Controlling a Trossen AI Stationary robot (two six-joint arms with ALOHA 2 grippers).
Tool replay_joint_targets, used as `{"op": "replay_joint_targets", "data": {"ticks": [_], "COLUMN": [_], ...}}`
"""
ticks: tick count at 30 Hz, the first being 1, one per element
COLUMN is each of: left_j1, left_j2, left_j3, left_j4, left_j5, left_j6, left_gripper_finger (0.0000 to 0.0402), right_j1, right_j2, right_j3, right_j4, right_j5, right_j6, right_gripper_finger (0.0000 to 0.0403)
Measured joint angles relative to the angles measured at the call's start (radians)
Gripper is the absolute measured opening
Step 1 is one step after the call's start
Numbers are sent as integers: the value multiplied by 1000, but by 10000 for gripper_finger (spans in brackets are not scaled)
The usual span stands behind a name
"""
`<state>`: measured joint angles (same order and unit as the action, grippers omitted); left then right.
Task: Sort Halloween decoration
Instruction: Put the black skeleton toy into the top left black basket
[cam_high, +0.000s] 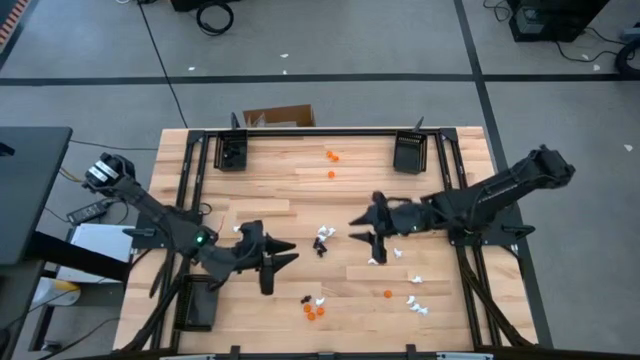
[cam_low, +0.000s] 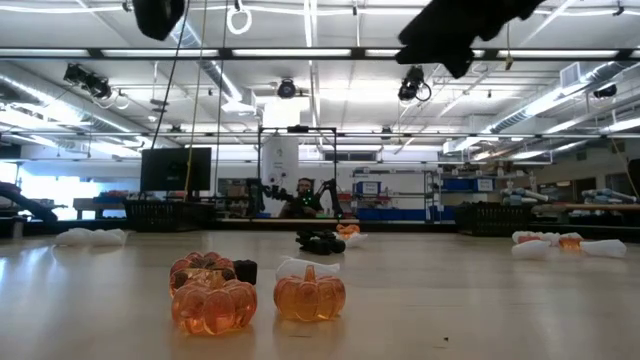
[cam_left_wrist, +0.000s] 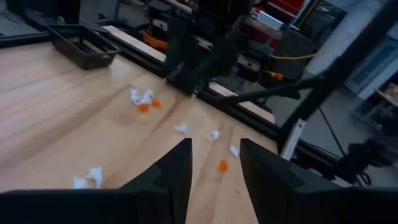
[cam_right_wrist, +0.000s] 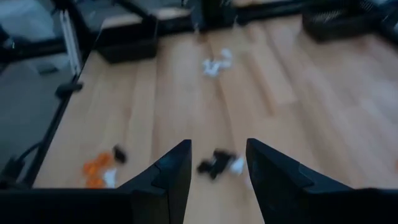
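**both grippers parted and empty over the scattered trinkets**

high view: the bench (cam_high: 300, 185) carries small white, orange and black trinkets scattered over its middle and near edge. a black-and-white cluster (cam_high: 323, 240) lies in the centre, between the two arms. the left gripper (cam_high: 285, 255) points toward it from the left side, the right gripper (cam_high: 362, 228) from the right. both sit near it; the right one looks a little nearer. three orange pumpkins (cam_high: 314, 311) sit by the near edge, three more orange pieces (cam_high: 331, 157) near the far edge, and white pieces (cam_high: 415, 297) toward the near right. black trays stand at the far corners and one at the near left corner.

low view: the pumpkins (cam_low: 255, 293) stand upright up close; the black cluster (cam_low: 320, 241) lies farther back. the arms hang above, only the right fingers shown.

left wrist view: the left fingers (cam_left_wrist: 177, 171) stand parted with nothing between them; an orange piece (cam_left_wrist: 222, 165) lies just ahead, in line with the gap.

right wrist view: the right fingers (cam_right_wrist: 174, 171) are likewise parted and empty; the black-and-white cluster (cam_right_wrist: 221, 163) lies straight ahead in the gap, with no clear long axis, so a straight descent looks likely.
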<state>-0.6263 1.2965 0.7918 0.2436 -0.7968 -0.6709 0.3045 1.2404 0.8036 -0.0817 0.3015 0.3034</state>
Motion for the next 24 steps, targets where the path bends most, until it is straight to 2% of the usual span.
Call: {"op": "replay_joint_targets", "data": {"ticks": [5, 13, 19, 24], "left_j1": [-26, 8, 45, 147], "left_j2": [52, 163, 193, 192], "left_j3": [0, 0, 0, 0], "left_j4": [13, 61, 44, 37], "left_j5": [-52, -56, -55, -42], "left_j6": [-23, -162, -149, -145], "left_gripper_finger": [142, 142, 142, 142], "right_j1": [72, 79, 43, -42], "right_j2": [-1, -3, -3, -12], "right_j3": [0, 0, 0, 0], "right_j4": [-97, -209, -223, -192], "right_j5": [46, -10, -25, 11], "right_j6": [54, 121, 58, 34], "right_gripper_finger": [160, 160, 160, 160]}}
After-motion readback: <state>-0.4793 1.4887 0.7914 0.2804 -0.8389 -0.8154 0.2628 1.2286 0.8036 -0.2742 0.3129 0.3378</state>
